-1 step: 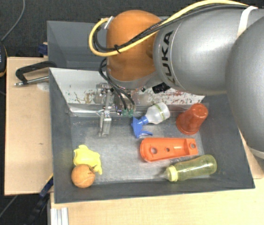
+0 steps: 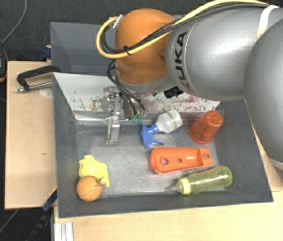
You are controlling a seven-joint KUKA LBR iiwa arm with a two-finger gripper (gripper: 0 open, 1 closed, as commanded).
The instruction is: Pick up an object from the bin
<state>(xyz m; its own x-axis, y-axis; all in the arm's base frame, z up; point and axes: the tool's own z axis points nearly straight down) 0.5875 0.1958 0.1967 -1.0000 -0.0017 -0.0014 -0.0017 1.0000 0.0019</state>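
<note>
- Tool [image 2: 113,134] sits low in the upper-left part of the grey metal bin [image 2: 62,149], over bare floor close to the far wall. Whether it is spread or pressed together cannot be told from this angle.
- Arm [image 2: 227,49], a thick silver body, fills the upper right of the frame. An orange cover [image 2: 141,44] sits at its wrist and a yellow cable [image 2: 217,4] loops over the top.
- Small white spray bottle with a blue trigger [image 2: 162,126] lies on its side just right of the tool, near the middle of the bin. It is the nearest loose thing, and it lies apart from the tool.
- Red-orange cup [image 2: 206,127] rests tilted further right, close to the spray bottle's white end.
- Flat orange plastic piece with holes [image 2: 181,160] lies below the spray bottle, long side running left to right.
- Translucent yellow-green bottle [image 2: 205,179] lies on its side in the lower right, just below the orange piece.
- Crumpled yellow item [image 2: 92,166] sits in the lower-left corner, with a small orange ball [image 2: 88,189] touching its lower edge. Both are well apart from the tool.
</note>
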